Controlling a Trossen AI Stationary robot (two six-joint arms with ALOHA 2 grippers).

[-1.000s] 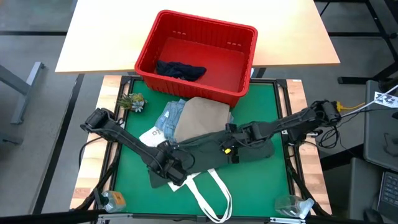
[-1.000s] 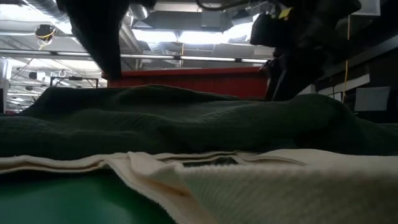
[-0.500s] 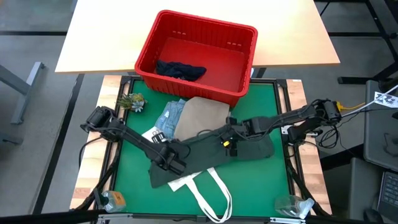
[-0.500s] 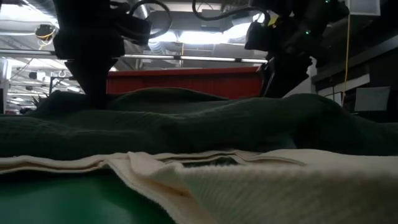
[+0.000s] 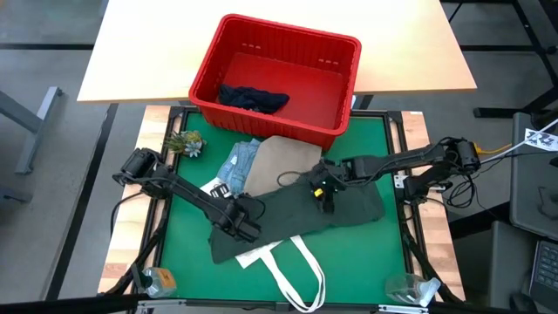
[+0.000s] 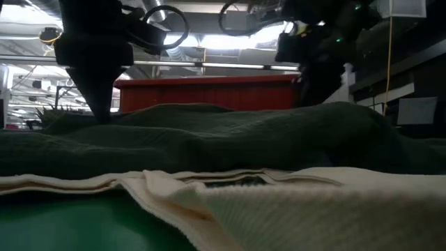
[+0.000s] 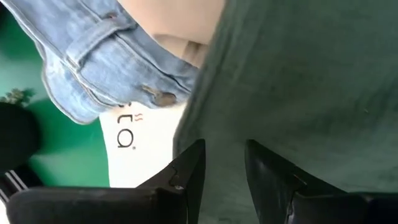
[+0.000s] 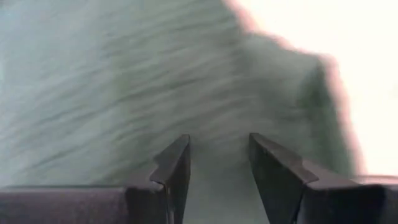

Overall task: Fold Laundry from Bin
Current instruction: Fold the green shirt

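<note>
My left pincer [image 5: 247, 222] and right pincer [image 5: 324, 194] are each part open and empty above the soft, ribbed olive shirt [image 5: 296, 222]; the slotted red plastic bin [image 5: 340, 65] holds crumpled navy shorts [image 5: 253, 98].

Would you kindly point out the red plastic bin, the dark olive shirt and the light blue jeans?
red plastic bin [image 5: 342, 88]: high view, right wall.
dark olive shirt [image 5: 288, 218]: high view, middle of the cloth.
light blue jeans [image 5: 237, 166]: high view, exposed denim beside the beige cloth.

bin [image 5: 344, 105]: 1 | garments [image 5: 288, 212]: 4 | tote bag [image 5: 288, 266]: 1 | pincers [image 5: 247, 228]: 2
</note>
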